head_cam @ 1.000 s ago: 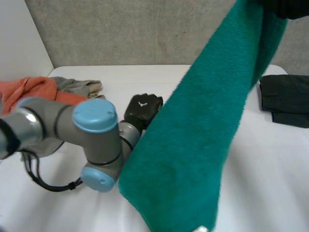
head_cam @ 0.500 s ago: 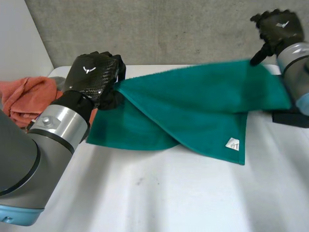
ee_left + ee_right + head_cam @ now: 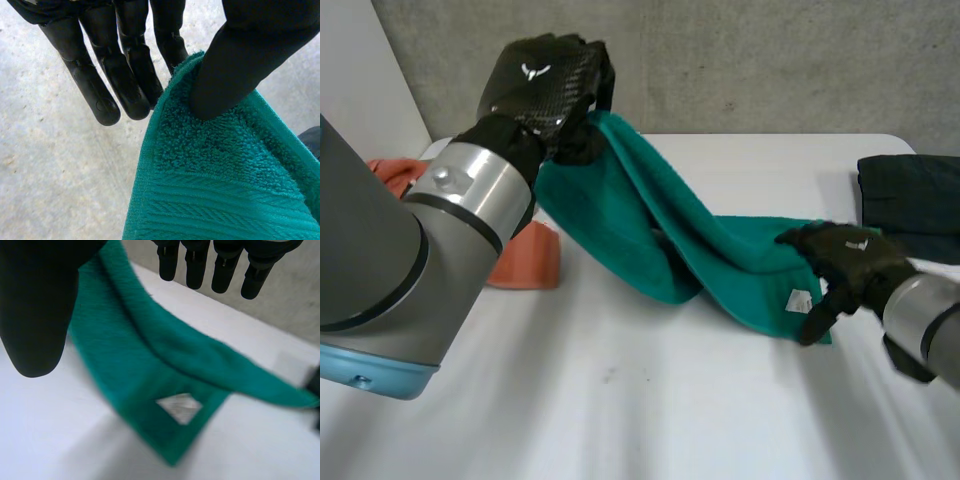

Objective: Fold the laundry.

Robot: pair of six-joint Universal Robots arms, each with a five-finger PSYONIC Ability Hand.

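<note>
Plainly, the teal towel (image 3: 650,230) carries a small white label (image 3: 798,298), its writing too small to read, at its low end just beside the dark folded cloth (image 3: 910,195); the long axis slants from there up to a raised corner well apart from that cloth. The left wrist view adds what the head view hides: the left robot hand (image 3: 535,85) pinches that corner between thumb and fingers (image 3: 125,80). The right robot hand (image 3: 845,260), at the label end, grips nothing.

A teal terry towel (image 3: 715,250) slopes from one raised corner down to the desk (image 3: 650,410). An orange cloth (image 3: 525,262) and a dark folded garment (image 3: 910,190) lie either side.
</note>
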